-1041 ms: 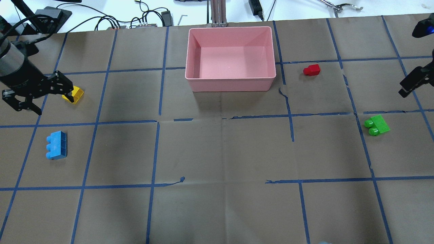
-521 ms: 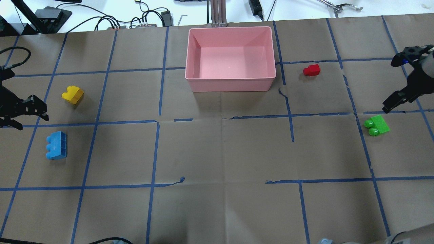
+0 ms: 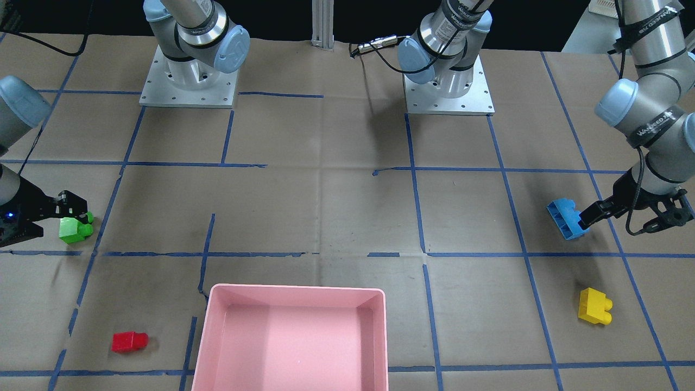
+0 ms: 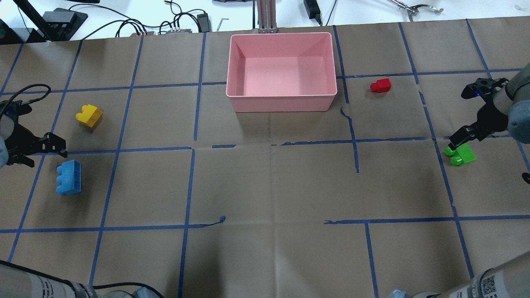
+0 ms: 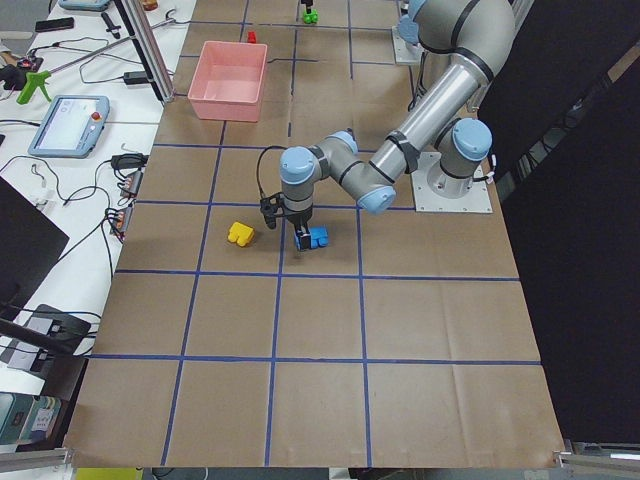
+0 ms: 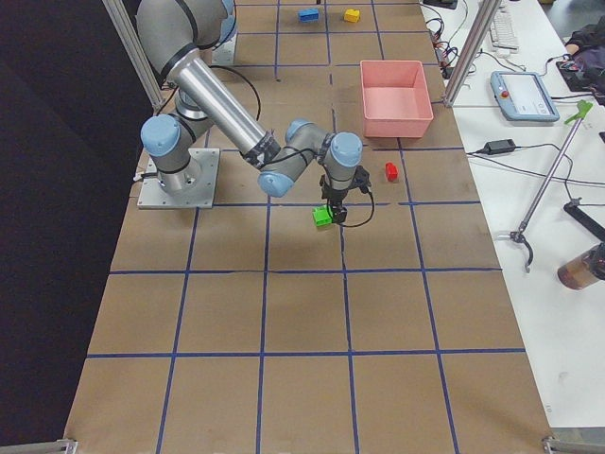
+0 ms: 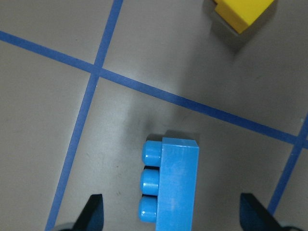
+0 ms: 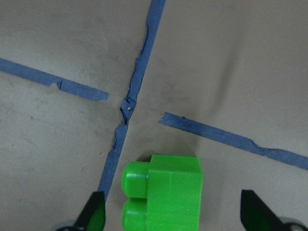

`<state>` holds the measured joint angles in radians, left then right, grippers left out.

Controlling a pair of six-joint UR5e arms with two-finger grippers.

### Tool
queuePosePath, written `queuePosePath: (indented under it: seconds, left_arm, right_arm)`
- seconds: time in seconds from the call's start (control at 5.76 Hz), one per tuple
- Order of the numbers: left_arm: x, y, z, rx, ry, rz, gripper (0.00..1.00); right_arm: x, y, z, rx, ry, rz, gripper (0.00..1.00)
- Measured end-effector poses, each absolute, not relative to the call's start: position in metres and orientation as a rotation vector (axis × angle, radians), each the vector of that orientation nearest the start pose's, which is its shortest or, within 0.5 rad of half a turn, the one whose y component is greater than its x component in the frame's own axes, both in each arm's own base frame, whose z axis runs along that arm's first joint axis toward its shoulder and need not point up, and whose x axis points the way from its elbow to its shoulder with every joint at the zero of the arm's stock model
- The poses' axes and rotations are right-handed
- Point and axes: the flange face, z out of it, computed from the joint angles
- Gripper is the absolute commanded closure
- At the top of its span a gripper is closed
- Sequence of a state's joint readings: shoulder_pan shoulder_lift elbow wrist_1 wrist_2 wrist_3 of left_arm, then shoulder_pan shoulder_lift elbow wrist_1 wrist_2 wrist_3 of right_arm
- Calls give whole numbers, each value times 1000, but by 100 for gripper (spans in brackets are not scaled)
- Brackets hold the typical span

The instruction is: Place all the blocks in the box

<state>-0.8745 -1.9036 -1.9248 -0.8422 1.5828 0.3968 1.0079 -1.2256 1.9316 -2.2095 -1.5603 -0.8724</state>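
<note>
The pink box (image 4: 281, 103) stands empty at the table's far middle. The light-blue block (image 4: 69, 177) and the yellow block (image 4: 89, 116) lie on the left. The red block (image 4: 381, 85) and the green block (image 4: 460, 154) lie on the right. My left gripper (image 4: 39, 150) is open and empty, just beyond the light-blue block (image 7: 171, 185), which lies between its fingertips (image 7: 94, 211) in the left wrist view. My right gripper (image 4: 466, 137) is open and empty over the green block (image 8: 166, 197), which lies between its fingertips (image 8: 255, 211).
Blue tape lines grid the brown paper table cover. Cables and small devices (image 4: 174, 25) lie beyond the far edge behind the box. The two arm bases (image 3: 187, 76) stand on the robot's side of the table.
My left gripper moved from the yellow block back toward the light-blue block. My right gripper moved in from the right edge and down to the green block. No block moved.
</note>
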Motion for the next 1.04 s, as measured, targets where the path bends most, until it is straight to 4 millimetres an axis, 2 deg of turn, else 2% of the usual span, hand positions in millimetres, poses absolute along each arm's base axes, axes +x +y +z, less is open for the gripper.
queuePosePath:
  seconds: [0.35, 0.69, 0.87, 1.04]
  left_arm:
    - [246, -509, 198, -494, 3115, -56, 1]
    - [237, -499, 184, -519, 3128, 0, 1]
    - [233, -491, 178, -519, 3124, 35, 1]
    - [230, -484, 175, -517, 3112, 65, 3]
  right_arm:
    - [-169, -519, 185, -470, 3050, 81, 0]
    - [-165, -510, 175, -470, 3039, 116, 1]
    - [-164, -508, 173, -470, 3037, 124, 14]
    - [-164, -509, 172, -470, 3037, 124, 34]
